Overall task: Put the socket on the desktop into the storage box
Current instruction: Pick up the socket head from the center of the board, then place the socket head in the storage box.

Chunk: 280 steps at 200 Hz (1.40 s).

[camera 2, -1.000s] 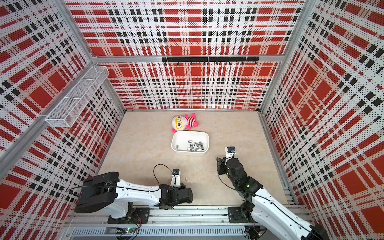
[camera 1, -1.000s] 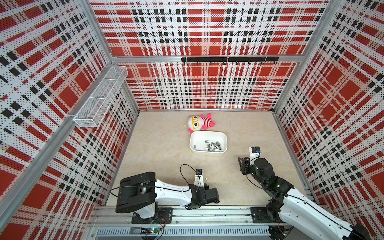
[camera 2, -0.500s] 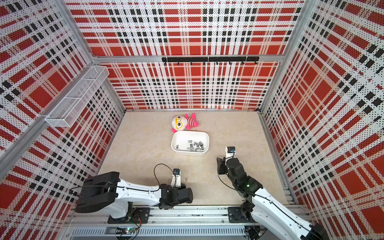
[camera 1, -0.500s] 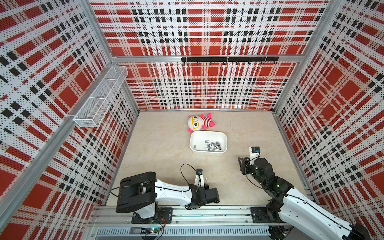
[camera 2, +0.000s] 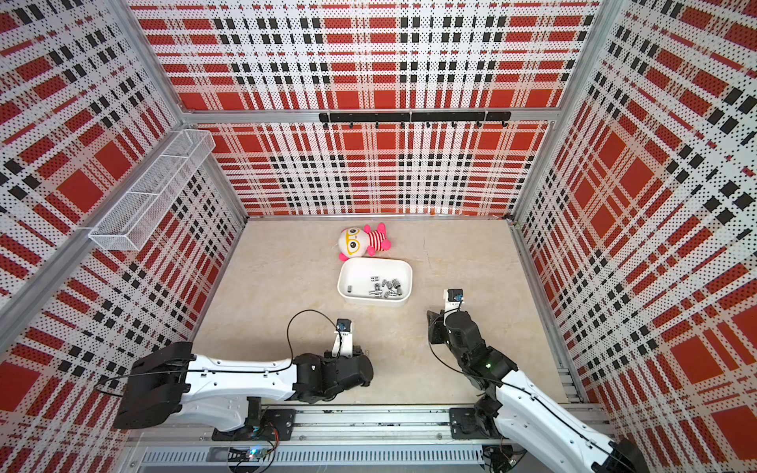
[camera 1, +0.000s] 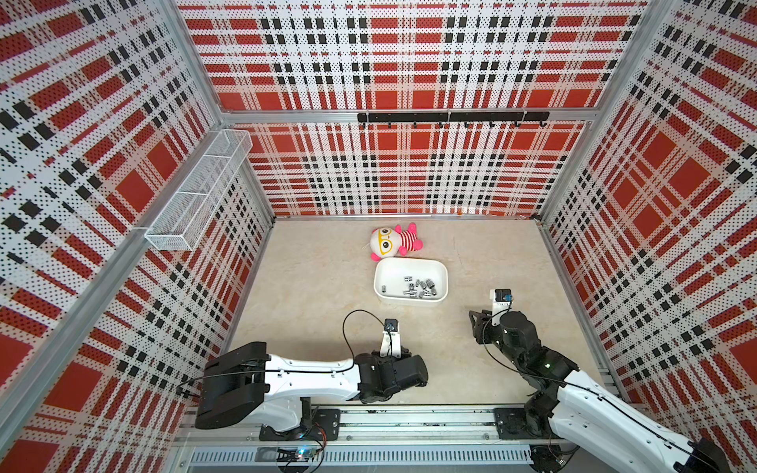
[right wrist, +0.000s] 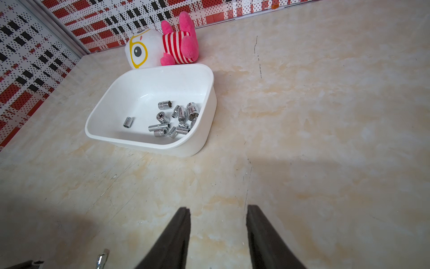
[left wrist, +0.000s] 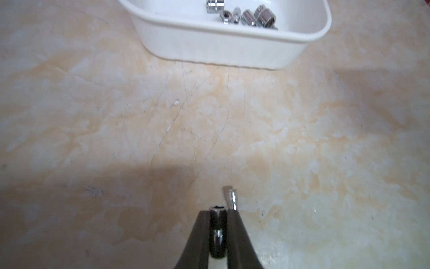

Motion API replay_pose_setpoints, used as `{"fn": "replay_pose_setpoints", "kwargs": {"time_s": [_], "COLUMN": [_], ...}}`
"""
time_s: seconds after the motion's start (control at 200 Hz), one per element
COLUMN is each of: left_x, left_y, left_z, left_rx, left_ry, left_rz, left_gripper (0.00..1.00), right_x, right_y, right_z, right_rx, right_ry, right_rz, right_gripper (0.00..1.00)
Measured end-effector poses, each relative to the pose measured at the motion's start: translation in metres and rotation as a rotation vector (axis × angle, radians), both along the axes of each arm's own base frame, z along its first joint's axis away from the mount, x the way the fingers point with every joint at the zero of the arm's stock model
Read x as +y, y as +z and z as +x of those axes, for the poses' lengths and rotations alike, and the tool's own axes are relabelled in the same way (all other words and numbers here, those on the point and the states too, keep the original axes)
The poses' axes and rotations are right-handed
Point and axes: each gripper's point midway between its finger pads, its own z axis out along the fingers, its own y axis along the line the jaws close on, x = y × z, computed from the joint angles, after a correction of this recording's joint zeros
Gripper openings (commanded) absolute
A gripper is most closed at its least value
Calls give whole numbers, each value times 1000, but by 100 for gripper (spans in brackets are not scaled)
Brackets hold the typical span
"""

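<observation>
We see the left jaws pinching a small socket [left wrist: 218, 229], which sits lengthwise between their tips, low over the surface [left wrist: 104, 121]. It hangs clear of the surface. A second chrome socket [left wrist: 230, 198] lies on the surface just beside those tips. The storage box [left wrist: 221, 46] stands farther on, apart from both, and holds a cluster of sockets [right wrist: 173, 118] gathered toward one end, with one lying alone. A plush doll [camera 1: 394, 242] lies just behind the box. The right jaws are spread with nothing between them, above the surface near the box.
</observation>
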Motion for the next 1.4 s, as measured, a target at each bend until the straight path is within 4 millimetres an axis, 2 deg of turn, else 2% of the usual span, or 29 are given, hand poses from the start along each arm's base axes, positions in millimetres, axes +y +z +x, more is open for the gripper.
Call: {"fn": "replay_pose_setpoints", "kwargs": {"time_s": [0.135, 0.25, 0.346, 0.441, 0.616, 0.726, 0.887, 1.007, 1.107, 1.207, 1.317, 1.403], "left_x": [-3, -4, -4, -8, -30, -45, -54, -56, -55, -51, -44, -40], "left_y": [35, 64, 78, 82, 62, 30, -8, -14, -14, -13, -6, 4], "left_z": [30, 64, 90, 115, 156, 178, 193, 197, 199, 202, 201, 197], "left_rx": [-71, -122, -141, -153, -124, -66, -6, 3, 3, -1, -15, -33], "left_ry": [26, 50, 59, 58, 24, 2, -16, -20, -17, -11, -7, -15], "left_rz": [-35, -96, -146, -161, -132, -103, -57, -53, -56, -57, -65, -87], "left_gripper": [0, 0, 0, 0, 0, 0, 0, 0, 8, 20, 46, 57], "right_x": [0, 0, -1, 0, 0, 0, 1, 1, 2, 2, 2, 2], "right_y": [0, 1, 0, 0, 0, 1, 1, 0, 0, 0, 0, -1], "right_z": [0, 0, -1, -1, -1, -1, -1, -2, -2, -2, -2, -2], "right_rx": [-1, -5, -4, -4, -4, -4, -3, -2, 0, 0, 0, 1], "right_ry": [0, 0, 0, 1, 2, 4, 8, 10, 12, 12, 12, 13], "right_rz": [1, 4, 3, 3, 4, 6, 7, 8, 8, 8, 8, 7], "right_gripper": [46, 46, 46, 46, 46, 46, 46, 46, 46, 46, 47, 48]}}
